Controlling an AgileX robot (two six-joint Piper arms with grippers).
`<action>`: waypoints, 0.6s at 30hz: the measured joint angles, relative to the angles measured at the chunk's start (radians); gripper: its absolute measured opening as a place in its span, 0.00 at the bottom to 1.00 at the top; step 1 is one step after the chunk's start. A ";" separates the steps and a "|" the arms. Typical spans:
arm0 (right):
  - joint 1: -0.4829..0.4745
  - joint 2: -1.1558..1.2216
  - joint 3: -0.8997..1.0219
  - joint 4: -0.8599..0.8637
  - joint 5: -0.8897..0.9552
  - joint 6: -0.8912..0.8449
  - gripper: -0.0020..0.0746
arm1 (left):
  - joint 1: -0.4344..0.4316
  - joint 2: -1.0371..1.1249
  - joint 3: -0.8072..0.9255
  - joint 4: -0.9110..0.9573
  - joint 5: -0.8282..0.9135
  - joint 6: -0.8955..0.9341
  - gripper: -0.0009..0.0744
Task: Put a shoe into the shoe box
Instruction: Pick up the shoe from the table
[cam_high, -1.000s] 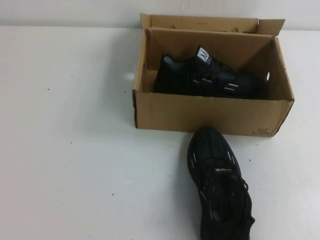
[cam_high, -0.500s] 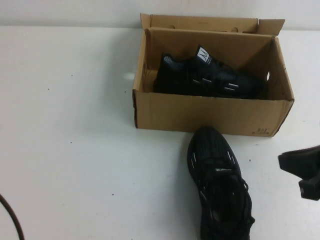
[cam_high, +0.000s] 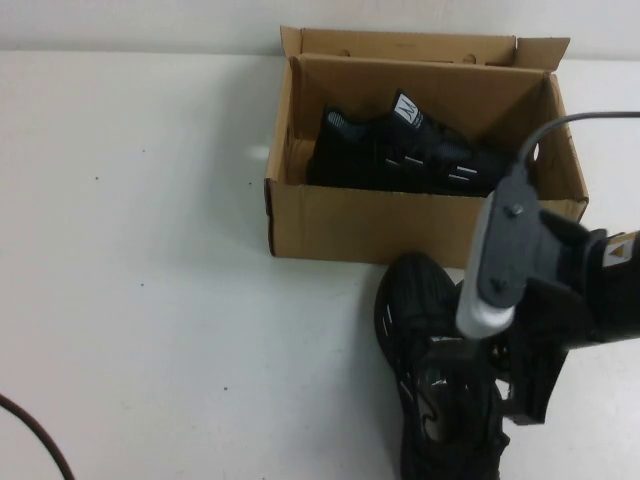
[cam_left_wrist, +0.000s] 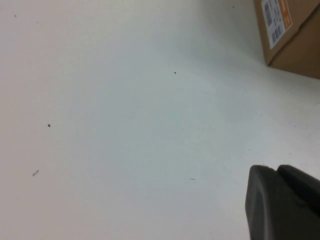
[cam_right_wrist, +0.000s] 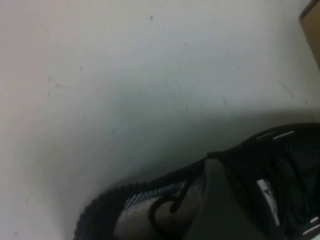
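Note:
The brown shoe box (cam_high: 400, 225) stands at the back of the table with its flaps upright. One black sneaker (cam_high: 420, 155) lies inside it. The second black shoe (cam_high: 425, 320) lies on the table in front of the box, toe toward it. My right gripper (cam_high: 515, 385) hangs over this shoe's middle and is open. In the right wrist view one finger (cam_right_wrist: 220, 200) sits at the shoe's opening beside the tongue label (cam_right_wrist: 265, 192). My left gripper (cam_left_wrist: 276, 169) is shut and empty over bare table, left of the box (cam_left_wrist: 295, 35).
The white table (cam_high: 150, 250) spreads wide to the left of the box and shoe. A dark cable (cam_high: 35, 435) crosses the near left corner. The right arm's black link (cam_high: 495, 270) overlaps the box's front right corner in the high view.
My right arm has swung in from the right edge and now hangs over the shoe on the table. The shoes and box have not moved.

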 joint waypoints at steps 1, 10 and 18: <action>0.021 0.013 -0.002 -0.043 -0.011 0.005 0.48 | 0.000 0.000 0.000 -0.002 0.002 0.002 0.01; 0.081 0.161 -0.004 -0.297 -0.130 0.184 0.52 | 0.000 0.000 0.000 -0.015 0.017 0.004 0.01; 0.082 0.267 -0.005 -0.321 -0.202 0.206 0.29 | 0.000 0.000 0.000 -0.015 0.028 0.004 0.01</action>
